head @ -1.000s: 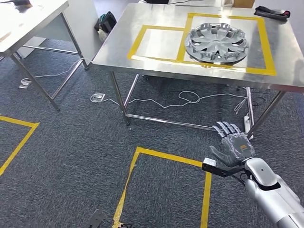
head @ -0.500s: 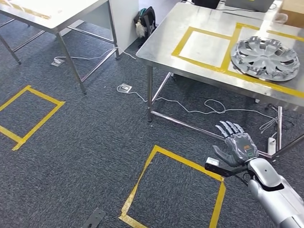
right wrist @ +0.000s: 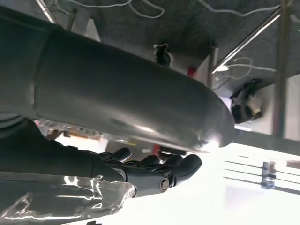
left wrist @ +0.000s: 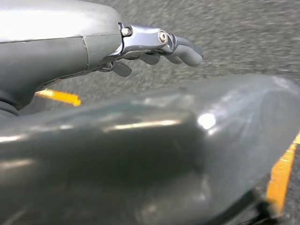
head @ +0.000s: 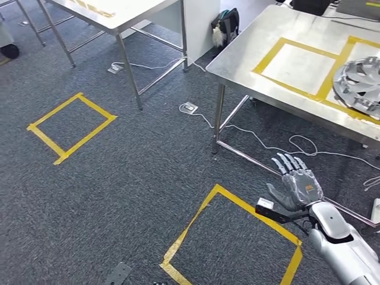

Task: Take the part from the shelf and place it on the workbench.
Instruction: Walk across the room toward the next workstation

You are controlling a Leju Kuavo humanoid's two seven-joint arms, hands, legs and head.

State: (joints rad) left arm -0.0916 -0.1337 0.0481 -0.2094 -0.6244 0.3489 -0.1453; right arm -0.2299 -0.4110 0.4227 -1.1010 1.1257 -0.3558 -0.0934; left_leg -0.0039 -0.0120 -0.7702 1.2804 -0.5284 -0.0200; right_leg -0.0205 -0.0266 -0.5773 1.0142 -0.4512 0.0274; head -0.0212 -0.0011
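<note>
While the right hand (head: 295, 189) hung low over the carpet, its fingers (head: 287, 161) were spread apart and held nothing, thumb set off to one side. Left hand (left wrist: 155, 44): seen in the left wrist view with fingers extended and close together, nothing between them, above grey carpet.

Right arm (head: 340, 243): silver, entering from the lower right of the head view, a small dark bracket just beside the wrist.

Floor: dark grey carpet (head: 134, 178) with two squares of yellow tape (head: 215, 193), one under the right hand, another well apart to the left.

Workbench (head: 251, 65): steel top on steel legs, at upper right, marked with yellow tape rectangles.

Part: silver wheel cover (head: 358, 83), lying flat on the workbench inside the farther right rectangle, cut off by the picture's edge.

White cables (head: 251, 133): loose on the carpet beneath the workbench.

Second table (head: 121, 12): upper left, apart from the workbench.
</note>
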